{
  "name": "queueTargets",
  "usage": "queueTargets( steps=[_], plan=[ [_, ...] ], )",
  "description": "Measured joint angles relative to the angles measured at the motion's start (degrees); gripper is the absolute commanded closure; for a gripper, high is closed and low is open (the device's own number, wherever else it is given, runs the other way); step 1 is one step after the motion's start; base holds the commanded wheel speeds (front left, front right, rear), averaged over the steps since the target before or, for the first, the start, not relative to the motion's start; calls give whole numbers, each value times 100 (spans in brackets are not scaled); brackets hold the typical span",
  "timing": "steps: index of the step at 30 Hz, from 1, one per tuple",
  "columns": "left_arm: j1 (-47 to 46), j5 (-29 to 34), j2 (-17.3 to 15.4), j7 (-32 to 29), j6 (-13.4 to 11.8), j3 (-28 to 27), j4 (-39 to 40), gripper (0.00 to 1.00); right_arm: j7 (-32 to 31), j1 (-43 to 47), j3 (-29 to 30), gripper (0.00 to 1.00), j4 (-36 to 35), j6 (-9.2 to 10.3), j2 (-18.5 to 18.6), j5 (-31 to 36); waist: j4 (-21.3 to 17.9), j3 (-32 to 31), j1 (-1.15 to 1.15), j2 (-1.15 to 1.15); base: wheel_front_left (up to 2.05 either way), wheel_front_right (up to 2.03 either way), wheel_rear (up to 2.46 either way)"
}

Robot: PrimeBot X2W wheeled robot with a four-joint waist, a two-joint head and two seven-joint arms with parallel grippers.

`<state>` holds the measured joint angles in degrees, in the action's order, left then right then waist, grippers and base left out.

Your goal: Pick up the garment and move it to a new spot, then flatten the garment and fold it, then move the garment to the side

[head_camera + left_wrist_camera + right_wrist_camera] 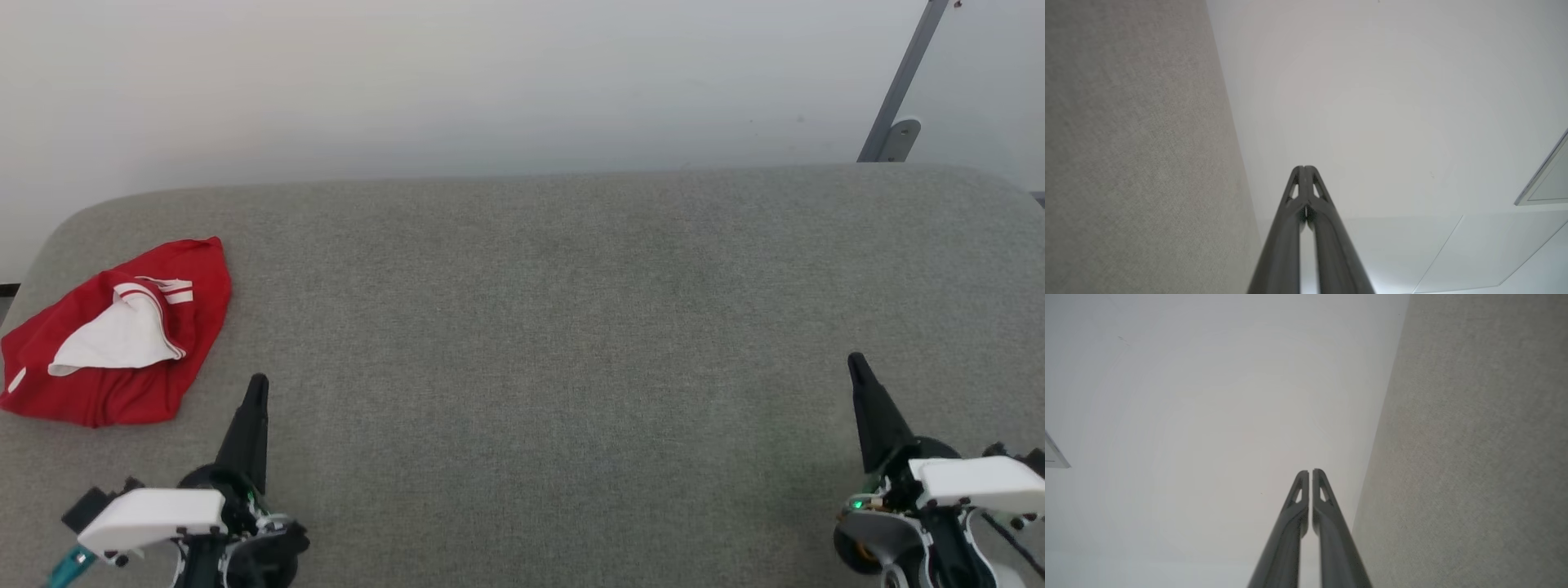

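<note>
1. The left gripper (259, 384) is nearest the camera, low over the grey padded table (531, 327). Its two dark fingers (1286, 237) are pressed together tip to tip, closed and empty.
2. The right gripper (856, 362) is level with it, well apart on the other side. Its fingers (1331, 531) are also drawn shut with only a sliver between them, and they grip nothing. Both grippers point towards the far edge of the table.
3. The red T-shirt (114, 351) lies crumpled on the table just ahead of the left gripper and to its left, near but not touching. A white sleeve with striped trim is folded over the top of it. The shirt is far across the table from the right gripper.
4. The grey fabric of the table runs on ahead of both grippers to a rounded far edge.
5. Beyond that edge is a pale wall (490, 82). A grey metal bar (898, 106) leans against it, ahead of the right gripper.
</note>
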<state>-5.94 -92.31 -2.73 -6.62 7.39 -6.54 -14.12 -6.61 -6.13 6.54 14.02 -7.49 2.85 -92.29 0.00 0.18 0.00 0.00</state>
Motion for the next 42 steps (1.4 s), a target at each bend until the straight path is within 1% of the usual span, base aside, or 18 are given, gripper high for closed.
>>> queueTargets(
  steps=[8,15,16,21,27,34,42],
  plan=[
    [254,0,78,47,-44,52,-185,0,34,263,-33,0,216,1,-40,22,-1,-2,0,0,0,0,0],
    [255,126,13,259,-225,202,60,0,186,261,-100,0,83,1,-3,408,-2,-8,0,0,0,0,0],
    [255,308,-53,316,-290,257,129,0,219,261,-118,0,62,1,38,606,-3,-12,0,0,0,0,0],
    [255,809,-240,452,-505,397,257,0,275,262,-162,0,-15,1,137,1155,-4,-20,0,0,0,0,0],
    [255,1448,-438,595,-690,554,363,0,364,263,-258,0,-68,1,305,1912,-2,-29,0,0,0,0,0],
    [276,2259,-620,753,-765,654,396,0,471,280,-326,0,-62,1,468,2672,-5,-39,0,0,0,0,0],
    [357,2975,-643,924,-754,615,445,0,681,310,-357,0,59,1,610,3254,-8,-45,0,0,0,0,0]
  ],
)
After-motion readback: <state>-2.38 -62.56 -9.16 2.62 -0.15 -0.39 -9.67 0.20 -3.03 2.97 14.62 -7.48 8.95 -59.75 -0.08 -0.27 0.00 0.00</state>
